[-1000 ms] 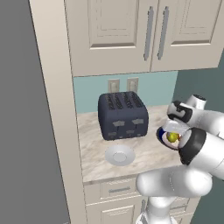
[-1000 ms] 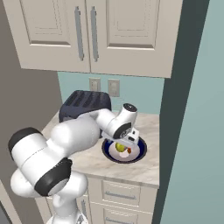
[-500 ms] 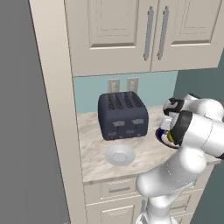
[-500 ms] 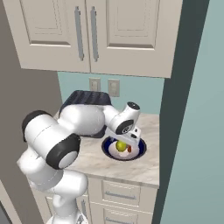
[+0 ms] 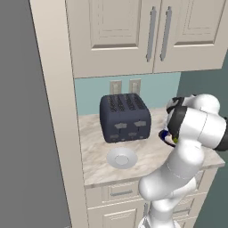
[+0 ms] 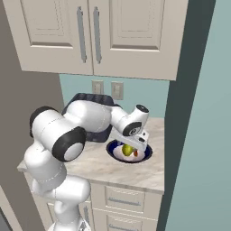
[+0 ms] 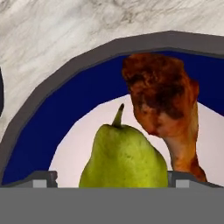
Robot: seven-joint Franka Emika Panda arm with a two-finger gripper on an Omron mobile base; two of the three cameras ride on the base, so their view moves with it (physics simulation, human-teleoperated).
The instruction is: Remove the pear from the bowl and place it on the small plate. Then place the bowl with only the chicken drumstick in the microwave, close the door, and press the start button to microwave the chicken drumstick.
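The bowl (image 6: 114, 152), dark blue with a white inside, stands on the marble counter right of the toaster. In it lie the yellow-green pear (image 6: 127, 149) and, close beside it, the reddish-brown chicken drumstick (image 6: 135, 154). My gripper (image 6: 130, 145) hangs just over the bowl, pointing down at the pear. In the hand view the pear (image 7: 124, 159) sits between the two fingertips (image 7: 43, 177) with the gripper (image 7: 113, 178) open; the drumstick (image 7: 164, 105) lies beyond it, inside the bowl's rim (image 7: 65, 78). The small plate (image 5: 122, 157) sits in front of the toaster.
A dark four-slot toaster (image 5: 124, 116) stands at the back of the counter (image 5: 95, 151), left of the bowl. Cream wall cabinets (image 5: 133, 31) hang above. A tall cabinet side (image 6: 178, 90) bounds the counter on the left. My arm's elbow (image 5: 196, 129) covers most of the bowl (image 5: 164, 135) in the left base view.
The arm has swung its elbow across the bowl in the left base view, and the hand has risen slightly over the pear. The jaws stay wide apart.
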